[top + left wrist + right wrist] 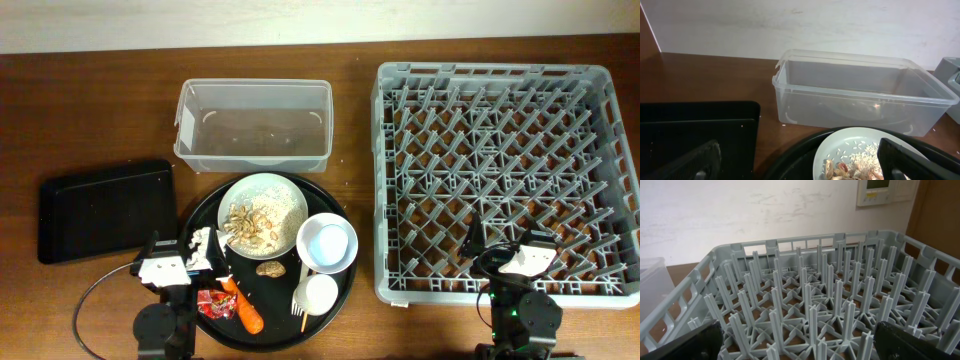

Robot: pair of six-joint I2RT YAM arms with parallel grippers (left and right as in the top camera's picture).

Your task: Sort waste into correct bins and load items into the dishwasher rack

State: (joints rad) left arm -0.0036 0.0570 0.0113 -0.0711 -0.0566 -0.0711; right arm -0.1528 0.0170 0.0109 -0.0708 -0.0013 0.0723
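Observation:
The white plate [263,214] holds beige nut shells [243,222] and pale crumbs; it also shows in the left wrist view [860,150]. It sits on a round black tray [205,215] with white tissue [203,243], a red wrapper [213,303], a carrot piece [246,311], a brown lump [270,268], a pale blue cup [327,243], a white cup [321,293] and a white fork [298,297]. My left gripper [185,252] [802,170] is open and empty at the tray's left edge. My right gripper [505,245] [800,347] is open and empty over the front of the grey dishwasher rack [505,90] [810,305]. The pink bowl and chopstick are out of view.
The clear tub [255,125] [860,92] stands behind the round tray and has nothing in it. The shallow black rectangular tray [105,208] [695,125] lies at the left. A black cable loops on the table by the left arm. A pale wall runs along the far edge.

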